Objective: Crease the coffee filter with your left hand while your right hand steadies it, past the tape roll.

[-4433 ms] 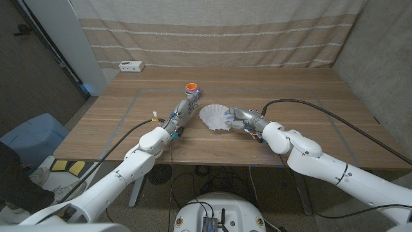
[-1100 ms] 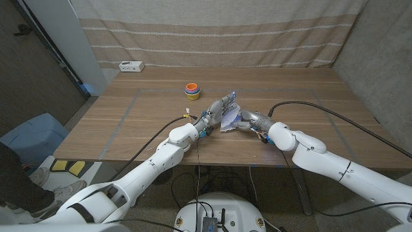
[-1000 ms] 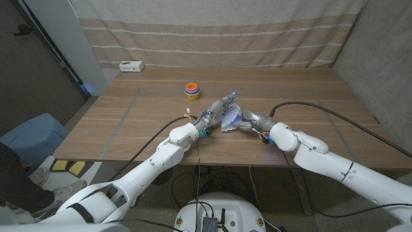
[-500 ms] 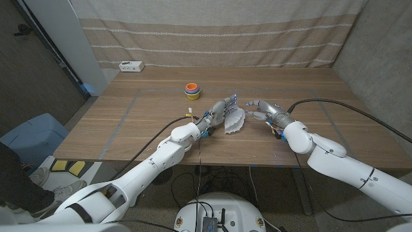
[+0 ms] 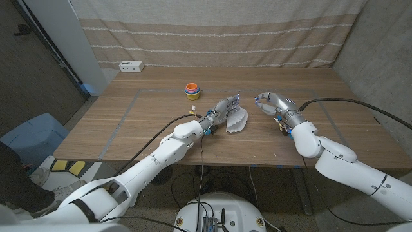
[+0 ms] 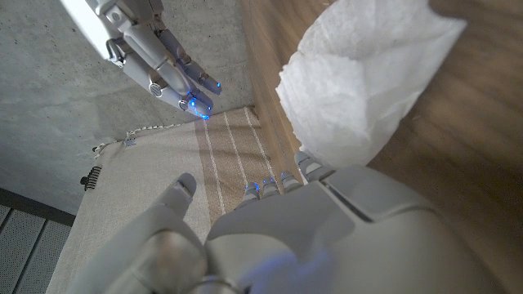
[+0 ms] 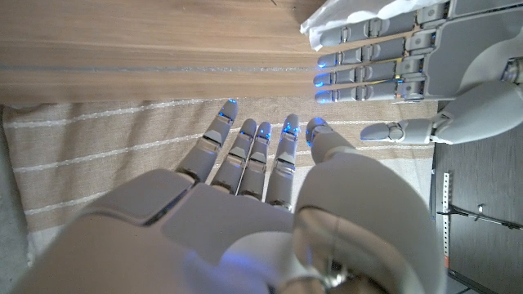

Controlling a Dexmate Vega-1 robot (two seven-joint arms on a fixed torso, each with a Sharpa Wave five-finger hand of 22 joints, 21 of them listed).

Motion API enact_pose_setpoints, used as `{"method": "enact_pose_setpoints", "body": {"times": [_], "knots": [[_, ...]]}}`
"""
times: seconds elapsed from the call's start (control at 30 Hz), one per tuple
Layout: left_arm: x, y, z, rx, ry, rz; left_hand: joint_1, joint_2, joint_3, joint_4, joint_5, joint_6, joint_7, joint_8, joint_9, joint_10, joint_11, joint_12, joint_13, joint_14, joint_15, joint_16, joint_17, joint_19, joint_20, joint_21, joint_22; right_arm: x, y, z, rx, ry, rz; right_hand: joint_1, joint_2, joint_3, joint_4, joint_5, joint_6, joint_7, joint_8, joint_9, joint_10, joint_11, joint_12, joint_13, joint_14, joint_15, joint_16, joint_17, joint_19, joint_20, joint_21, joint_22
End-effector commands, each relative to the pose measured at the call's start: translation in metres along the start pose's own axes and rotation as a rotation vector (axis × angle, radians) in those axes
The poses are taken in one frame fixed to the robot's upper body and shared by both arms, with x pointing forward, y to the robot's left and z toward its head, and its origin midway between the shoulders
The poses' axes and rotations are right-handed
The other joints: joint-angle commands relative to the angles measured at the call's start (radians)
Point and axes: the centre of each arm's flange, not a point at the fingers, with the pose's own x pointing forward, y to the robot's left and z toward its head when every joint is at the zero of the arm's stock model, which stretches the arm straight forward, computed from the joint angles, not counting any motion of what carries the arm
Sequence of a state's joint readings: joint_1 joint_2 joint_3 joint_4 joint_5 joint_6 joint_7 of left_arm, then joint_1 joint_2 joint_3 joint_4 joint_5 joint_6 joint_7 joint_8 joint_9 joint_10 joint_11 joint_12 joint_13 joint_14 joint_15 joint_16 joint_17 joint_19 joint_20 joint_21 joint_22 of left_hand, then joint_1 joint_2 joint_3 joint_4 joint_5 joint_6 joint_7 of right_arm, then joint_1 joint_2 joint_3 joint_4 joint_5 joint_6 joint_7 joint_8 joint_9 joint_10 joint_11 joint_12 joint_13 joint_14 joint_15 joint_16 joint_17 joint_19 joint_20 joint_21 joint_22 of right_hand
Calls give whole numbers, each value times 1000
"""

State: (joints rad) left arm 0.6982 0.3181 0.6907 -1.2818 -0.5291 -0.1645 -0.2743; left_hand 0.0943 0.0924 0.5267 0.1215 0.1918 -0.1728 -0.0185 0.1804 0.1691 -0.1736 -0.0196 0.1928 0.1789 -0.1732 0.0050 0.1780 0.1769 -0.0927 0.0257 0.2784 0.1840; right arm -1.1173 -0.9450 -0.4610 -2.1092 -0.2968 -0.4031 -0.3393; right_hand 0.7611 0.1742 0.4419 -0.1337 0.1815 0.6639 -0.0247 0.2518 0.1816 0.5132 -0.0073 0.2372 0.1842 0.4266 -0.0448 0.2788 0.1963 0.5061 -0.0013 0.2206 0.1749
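The white coffee filter (image 5: 237, 120) hangs folded and crumpled from my left hand's fingers, above the table a little right of centre. My left hand (image 5: 222, 109) holds it up, fingers straight and thumb apart. In the left wrist view the filter (image 6: 359, 82) rises just past my left hand (image 6: 327, 220). My right hand (image 5: 270, 102) hovers to the filter's right, apart from it, fingers spread and slightly curled, holding nothing. The right wrist view shows my right hand (image 7: 245, 204) facing the left hand (image 7: 425, 65) and a filter edge (image 7: 343, 12).
A stack of small cups (image 5: 192, 91), orange on top, stands behind the left hand. A white box (image 5: 131, 65) sits at the table's far left corner. A blue bin (image 5: 32, 135) is on the floor left of the table (image 5: 129, 122).
My right hand has let go of the filter and drawn away to the right and up. The filter, earlier spread out, is now folded over against my left hand's fingers.
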Motion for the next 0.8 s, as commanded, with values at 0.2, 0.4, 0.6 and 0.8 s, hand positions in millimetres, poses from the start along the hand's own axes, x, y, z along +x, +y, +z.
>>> {"method": "enact_pose_setpoints", "body": {"times": [0.2, 0.4, 0.6, 0.8], "knots": [[9, -1, -5, -40, 45, -5, -25, -29, -25, 2, 5, -70, -10, -2, 2, -69, 16, 8, 4, -76, 15, 7, 1, -11, 22, -12, 3, 4, 9, 21, -28, -50, 135, 60, 24, 24, -16, -2, 96, -11, 7, 2, 87, -14, 11, 5, 49, -52, 26, 19, 17, -8, 4, 4], [8, -2, -6, -48, 44, -4, -32, -39, -34, 3, 6, -71, -9, -2, 2, -69, 17, 8, 4, -76, 14, 7, 1, -13, 27, -14, 4, 14, 23, 22, -31, -42, 254, 57, 31, 31, 6, -1, 129, -3, 7, 3, 122, -8, 16, 5, 59, -46, 37, 32, 21, -4, 4, 4], [9, -2, -5, -51, 39, -4, -37, -44, -39, 4, 8, -72, -9, -2, 2, -69, 15, 8, 4, -75, 14, 7, 1, -12, 27, -15, 4, 19, 38, 25, -35, -55, 332, 55, 35, 43, 18, 2, 147, 2, 6, 3, 137, 0, 16, 6, 60, -43, 36, 34, 20, -1, 3, 5], [9, -2, -5, -49, 34, 1, -42, -47, -43, 6, 9, -73, -9, -2, 2, -70, 17, 7, 4, -76, 14, 7, 1, -11, 27, -16, 4, 20, 47, 29, -39, -73, 374, 67, 36, 59, 17, 5, 165, 4, 6, 3, 146, -10, 15, 6, 61, -47, 37, 35, 20, -2, 3, 5]]}}
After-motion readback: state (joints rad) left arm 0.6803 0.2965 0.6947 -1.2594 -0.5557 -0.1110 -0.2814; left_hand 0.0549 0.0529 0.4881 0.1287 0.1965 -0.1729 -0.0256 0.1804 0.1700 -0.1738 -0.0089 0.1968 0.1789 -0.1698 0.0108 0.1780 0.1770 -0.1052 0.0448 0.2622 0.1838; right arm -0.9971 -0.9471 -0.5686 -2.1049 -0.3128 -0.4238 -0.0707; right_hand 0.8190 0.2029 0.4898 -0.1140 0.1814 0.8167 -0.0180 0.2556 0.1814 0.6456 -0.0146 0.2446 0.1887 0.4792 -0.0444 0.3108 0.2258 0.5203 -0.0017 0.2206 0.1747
